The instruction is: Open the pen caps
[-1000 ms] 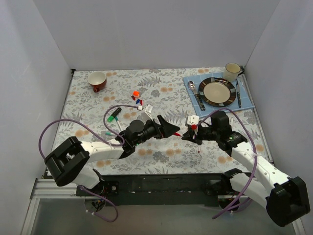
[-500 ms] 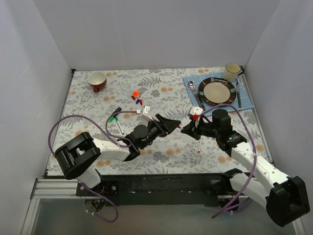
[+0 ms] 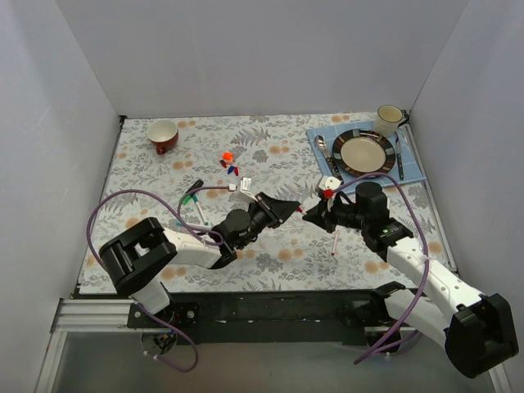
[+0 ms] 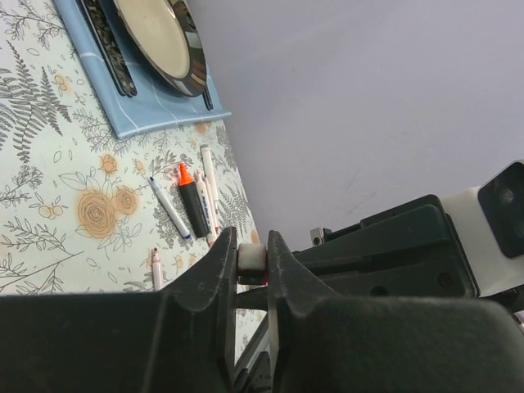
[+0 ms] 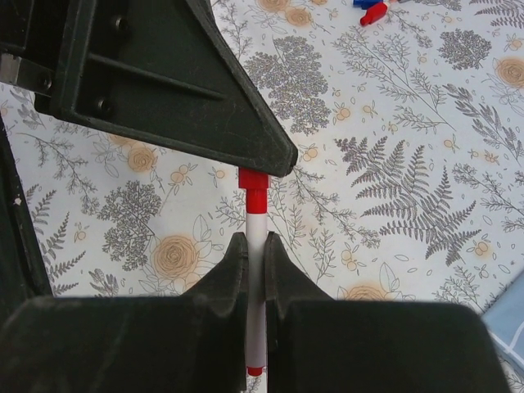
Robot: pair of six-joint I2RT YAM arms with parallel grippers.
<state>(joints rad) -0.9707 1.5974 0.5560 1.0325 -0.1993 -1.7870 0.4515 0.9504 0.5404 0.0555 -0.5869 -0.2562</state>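
- The left gripper (image 4: pixel 250 241) is clenched: in its wrist view the two black fingers squeeze a short pale stub with red just beneath it
- The right wrist view shows this to be the end of the red cap (image 5: pixel 254 195), whose far tip disappears under the left fingertip
- The right gripper (image 5: pixel 255 239) is clamped on the pen (image 5: pixel 256 223); its fingers pinch the white barrel just behind the red cap, and the barrel runs back between them to a red rear end
- The cap is seated on the pen, with no gap showing between cap and barrel
- From above, the two sets of fingertips meet nose to nose, almost touching, with the pen bridging them above the floral tablecloth (image 3: pixel 270 147)
- Another thin white pen (image 3: pixel 334 244) lies on the cloth just beside and below the right fingers
- Past the left fingertips, in that wrist view, lie a black marker with an orange tip (image 4: pixel 193 209) and white pens (image 4: pixel 169 211) beside it
- The loose caps (image 3: pixel 232 169), orange, blue and red, lie on the cloth well beyond both sets of fingers, on the left fingers' side
- A green-capped marker (image 3: pixel 191 197) lies behind the left fingers, out beside that arm
- Well beyond the right fingers are a blue placemat (image 3: pixel 413 172) with a plate (image 3: pixel 363 152), a spoon (image 3: pixel 327 155) and a cream mug (image 3: pixel 388 120)
- A red mug (image 3: pixel 164 136) stands far beyond the left fingers
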